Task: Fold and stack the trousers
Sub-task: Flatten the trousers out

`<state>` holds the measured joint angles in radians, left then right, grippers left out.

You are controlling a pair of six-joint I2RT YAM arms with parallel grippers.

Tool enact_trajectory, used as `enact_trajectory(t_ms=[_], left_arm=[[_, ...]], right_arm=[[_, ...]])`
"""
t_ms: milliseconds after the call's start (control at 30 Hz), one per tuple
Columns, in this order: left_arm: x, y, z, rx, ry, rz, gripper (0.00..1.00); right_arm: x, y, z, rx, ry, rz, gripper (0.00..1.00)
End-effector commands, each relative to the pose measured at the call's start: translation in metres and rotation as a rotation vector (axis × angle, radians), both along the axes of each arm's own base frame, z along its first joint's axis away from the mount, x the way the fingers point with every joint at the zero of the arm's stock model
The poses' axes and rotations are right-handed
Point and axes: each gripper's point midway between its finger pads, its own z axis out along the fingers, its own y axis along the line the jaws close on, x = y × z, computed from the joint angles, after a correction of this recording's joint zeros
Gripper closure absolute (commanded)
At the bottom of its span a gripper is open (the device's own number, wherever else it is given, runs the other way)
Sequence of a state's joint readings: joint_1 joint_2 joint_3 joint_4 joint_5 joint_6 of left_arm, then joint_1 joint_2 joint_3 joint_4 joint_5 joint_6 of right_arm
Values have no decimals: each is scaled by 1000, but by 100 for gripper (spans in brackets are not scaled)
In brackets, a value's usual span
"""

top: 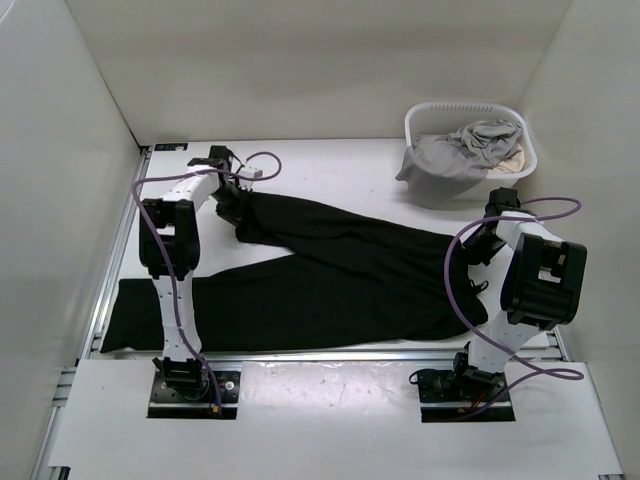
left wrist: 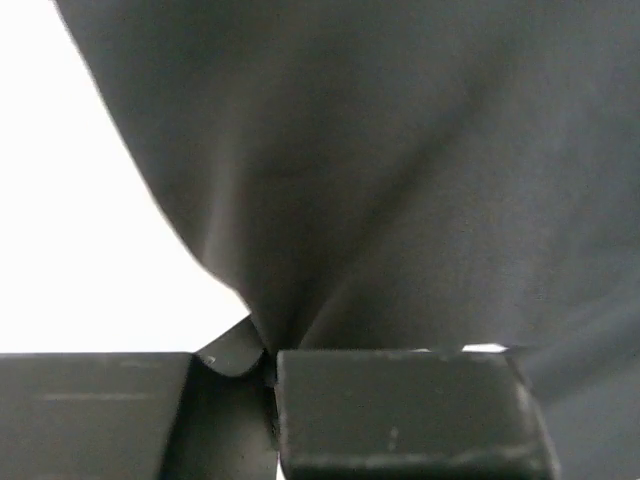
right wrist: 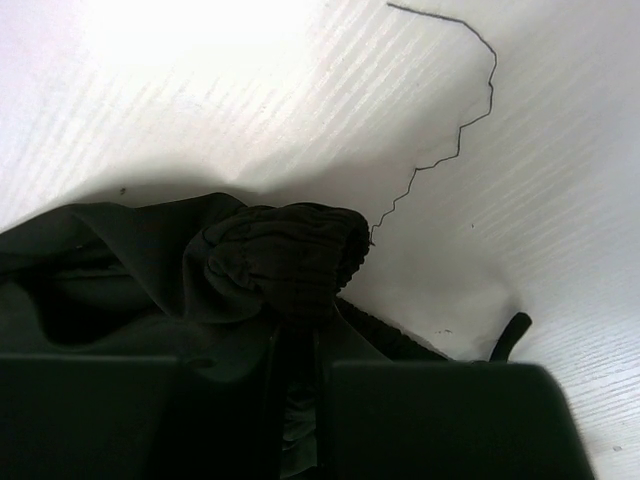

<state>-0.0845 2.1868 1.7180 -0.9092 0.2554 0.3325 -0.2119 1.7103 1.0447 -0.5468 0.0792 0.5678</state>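
At the far left of the table (top: pixel 330 165), my left jaws are pinched tight on the trousers (top: pixel 340 280), at the end of the farther leg. The wrist view shows black cloth drawn into a fold right between them. The nearer leg lies flat along the front, reaching almost to the table's left edge. Across the middle the garment is spread mostly smooth, with the legs forked apart. On the right, my right jaws stand narrow, clamped on the gathered elastic waistband (right wrist: pixel 290 255). Beyond them, in the far right corner, the white laundry basket (top: pixel 460 104) holds a grey garment (top: pixel 470 150).

I judge this to be the start of the first fold, with both ends gripped. Next I should lift the farther leg and lay it over the nearer one, holding the waist steady so the cloth does not drag.
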Motion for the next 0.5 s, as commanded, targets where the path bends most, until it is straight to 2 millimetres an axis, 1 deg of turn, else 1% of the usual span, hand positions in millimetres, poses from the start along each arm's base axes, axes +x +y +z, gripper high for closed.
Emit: enact_trajectory(t_ms=[0,33,67,100,133,167,200,233,267,300,333,367,400,433,467], left_arm=[[48,46,82,235,-282,34,86],[53,68,101,381,-340,21,86],[60,70,124,446,-406,4,86],[64,72,157,501,-503,-2,86],[61,75,171,577,-535,-60,86],[48,51,163,579,-521,-149,86],[34,40,174,592,-545,-196,86],[20,36,169,664,-521,-272,86],[-10,12,134,709,-452,-402,86],[-28,7,130,741,-442,-457,86],[-44,1,117,758,-410,-522,86],[-62,-15,104,763,-394,-597,86],[-87,-15,76,756,-325,-665,86],[-98,-19,69,751,-312,-679,83],[-110,-28,59,704,-289,-681,72]], right_arm=[[-11,1,-13,2,41,-4,100],[-8,2,-12,10,27,-1,100],[-8,2,-12,10,27,-1,100],[-8,4,-14,23,23,2,100],[-8,5,-14,23,23,2,100],[-5,6,-14,31,12,6,100],[-9,9,-19,46,28,9,100],[-9,9,-19,47,28,9,100],[-9,9,-19,47,28,9,100],[-10,9,-21,49,37,8,100],[-10,9,-22,49,37,8,100],[-13,10,-21,49,37,8,100],[-10,9,-21,47,29,9,100],[-10,9,-21,47,28,9,100],[-10,9,-21,47,28,9,100]])
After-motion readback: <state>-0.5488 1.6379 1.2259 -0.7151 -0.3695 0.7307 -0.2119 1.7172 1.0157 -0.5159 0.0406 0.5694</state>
